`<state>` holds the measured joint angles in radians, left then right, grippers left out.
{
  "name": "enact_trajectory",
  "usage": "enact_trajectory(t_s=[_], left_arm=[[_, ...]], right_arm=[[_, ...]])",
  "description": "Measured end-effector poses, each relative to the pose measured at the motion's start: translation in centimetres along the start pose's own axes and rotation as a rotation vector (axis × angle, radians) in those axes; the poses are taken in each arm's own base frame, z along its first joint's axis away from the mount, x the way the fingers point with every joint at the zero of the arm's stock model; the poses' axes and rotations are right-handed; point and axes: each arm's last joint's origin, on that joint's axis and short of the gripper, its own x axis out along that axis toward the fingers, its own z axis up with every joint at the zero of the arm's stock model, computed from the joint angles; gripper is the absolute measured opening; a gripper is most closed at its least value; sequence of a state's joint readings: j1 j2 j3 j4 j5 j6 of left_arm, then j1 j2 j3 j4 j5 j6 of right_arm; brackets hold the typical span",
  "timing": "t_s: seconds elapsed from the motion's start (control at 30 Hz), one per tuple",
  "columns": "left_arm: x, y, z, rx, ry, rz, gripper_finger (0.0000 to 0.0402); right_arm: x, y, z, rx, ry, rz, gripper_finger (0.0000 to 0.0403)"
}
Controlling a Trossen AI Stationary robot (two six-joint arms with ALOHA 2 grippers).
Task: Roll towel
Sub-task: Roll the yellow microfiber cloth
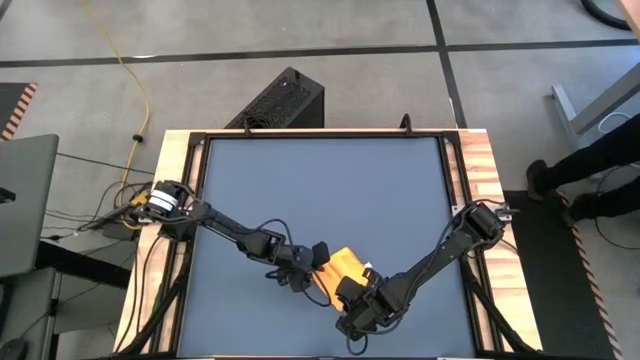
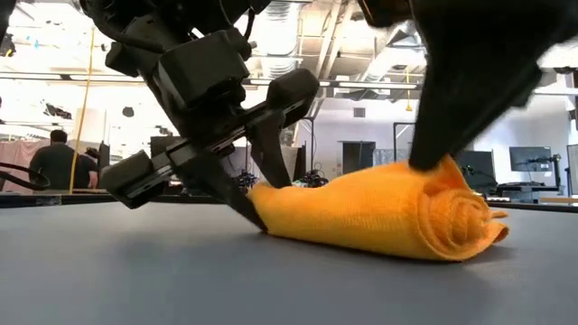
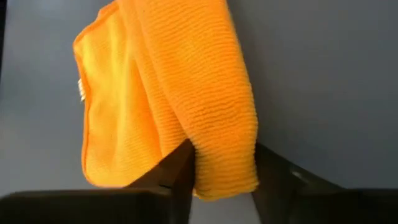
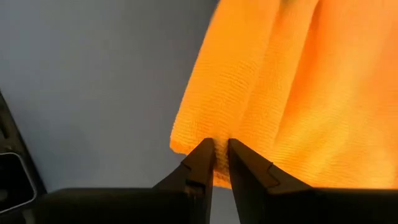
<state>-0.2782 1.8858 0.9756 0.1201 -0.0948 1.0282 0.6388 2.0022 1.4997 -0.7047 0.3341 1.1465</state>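
The yellow towel (image 1: 345,270) lies on the dark grey table mat (image 1: 320,190), near the front edge and about the middle. Part of it is rolled up, and the roll's spiral end (image 2: 465,217) shows in the low view. A flat flap with a small white tag (image 3: 81,90) lies beside the roll. My left gripper (image 1: 312,262) straddles one end of the roll. My right gripper (image 1: 352,297) is part open on the towel at the other end. My left gripper has the roll's end (image 3: 221,177) between its two fingers, one finger (image 3: 177,165) between roll and flat flap, the other (image 3: 270,171) on the roll's outer side. It comes slanting down from the table's left, fingers along the roll. The roll rests on the table. My right gripper has a thin fold of cloth at the towel's edge (image 4: 219,144) between its fingertips. It comes from above, slanting down, on top of the spiral end (image 2: 433,167). The cloth rises to a small peak at the fingers; the roll below lies on the table.
A wooden frame (image 1: 480,170) borders the mat, which is bare toward the far side. A black box (image 1: 280,100) stands beyond the far edge. A person's legs (image 1: 590,170) show at the right of the table, and another person (image 2: 59,162) is in the room behind.
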Motion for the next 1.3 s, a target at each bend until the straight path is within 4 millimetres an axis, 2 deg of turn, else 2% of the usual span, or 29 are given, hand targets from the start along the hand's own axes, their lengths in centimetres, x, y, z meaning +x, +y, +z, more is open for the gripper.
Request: enact_trajectory(t_s=[0.13,0.2,0.43,0.6,0.8,1.03,1.2,1.3], left_arm=[[0.0,0.1,0.0,-0.012,-0.001,0.004,0.0028],[0.0,0.1,0.0,-0.023,-0.002,0.004,0.0012],[0.0,0.0,0.0,-0.028,0.0,0.001,0.0009],[0.0,0.0,0.0,-0.031,0.001,0.0,0.0007],[0.0,0.0,0.0,-0.042,0.001,-0.002,0.0006],[0.0,0.0,0.0,-0.042,0.002,-0.004,0.0006],[0.0,-0.1,-0.1,-0.045,0.004,-0.013,0.0005],[0.0,-0.1,-0.1,-0.045,0.008,-0.017,0.0005]], right_arm=[[-1.0,0.7,0.7,-0.004,-0.016,0.007,0.0074],[-1.2,1.2,0.7,-0.029,-0.039,0.046,0.0076],[-1.5,1.8,0.5,-0.17,-0.114,0.066,0.0116],[-1.4,1.8,0.6,-0.245,-0.127,0.058,0.0176],[-0.3,1.4,0.0,-0.296,-0.14,0.068,0.0243],[1.5,1.6,-0.7,-0.324,-0.154,0.034,0.0245],[4.5,1.5,-2.3,-0.357,-0.108,-0.031,0.0239],[5.3,1.9,-2.4,-0.364,-0.098,-0.05,0.0239]])
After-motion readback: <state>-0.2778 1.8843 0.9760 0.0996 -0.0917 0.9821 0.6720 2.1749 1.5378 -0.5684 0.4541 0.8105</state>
